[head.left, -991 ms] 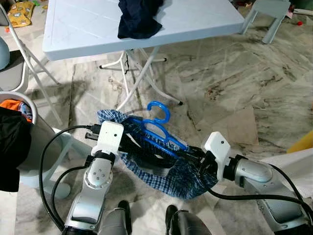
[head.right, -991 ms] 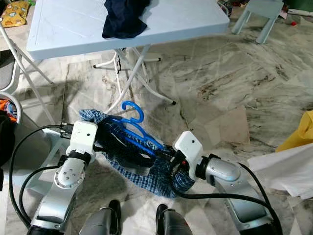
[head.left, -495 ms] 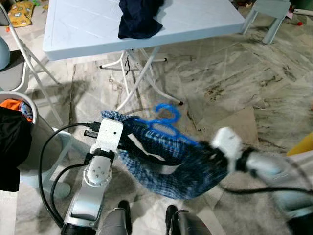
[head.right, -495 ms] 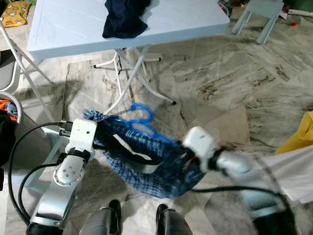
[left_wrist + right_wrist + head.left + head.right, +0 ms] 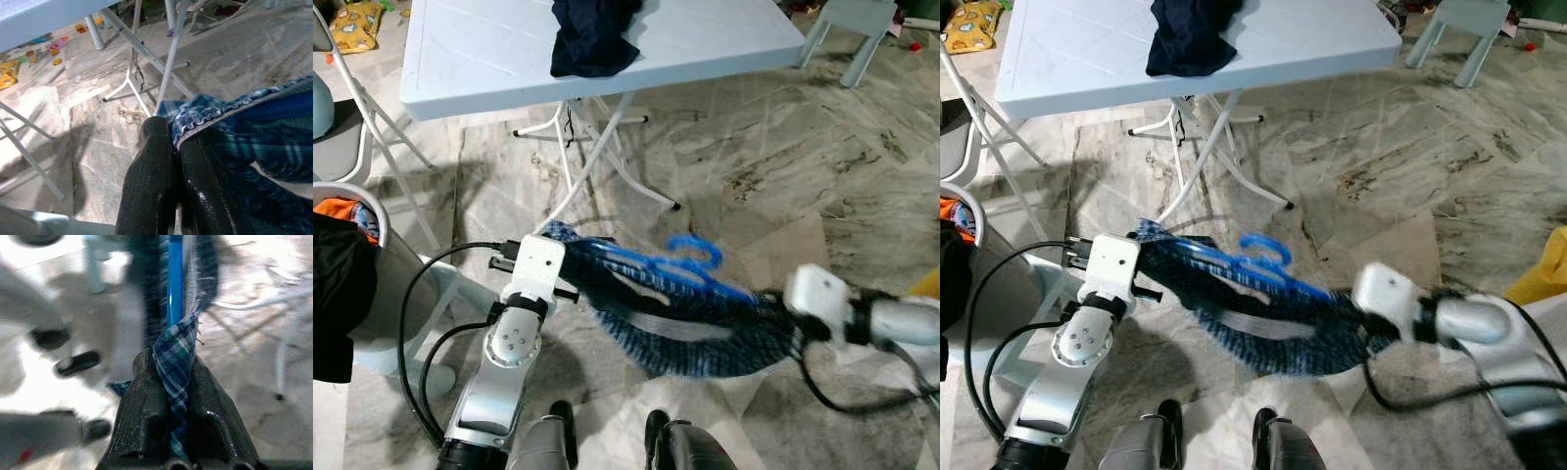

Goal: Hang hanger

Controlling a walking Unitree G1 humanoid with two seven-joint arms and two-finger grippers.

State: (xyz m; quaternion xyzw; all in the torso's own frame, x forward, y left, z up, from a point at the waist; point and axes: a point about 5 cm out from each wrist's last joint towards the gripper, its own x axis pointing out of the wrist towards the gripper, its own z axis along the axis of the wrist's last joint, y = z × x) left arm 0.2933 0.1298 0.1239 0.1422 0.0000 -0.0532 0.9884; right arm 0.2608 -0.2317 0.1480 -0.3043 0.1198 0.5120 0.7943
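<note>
Plaid garment [image 5: 705,328] with blue hanger [image 5: 690,257] pinched by left gripper [image 5: 173,147]; right gripper [image 5: 173,367] too.

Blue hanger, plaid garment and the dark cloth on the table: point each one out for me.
blue hanger [image 5: 693,250]: left eye view, on its hook.
plaid garment [image 5: 705,338]: left eye view, on the sagging middle of the fabric.
dark cloth [image 5: 592,39]: left eye view, on the middle of the heap.

We look down from the head at the marble floor [image 5: 783,157], with the folding table [image 5: 489,59] ahead; both eye views share this scene. Our left wrist camera sits close behind its fingers [image 5: 151,181], facing the table legs [image 5: 171,54]. The right wrist camera looks closely along its fingers [image 5: 142,421] towards the floor.
</note>
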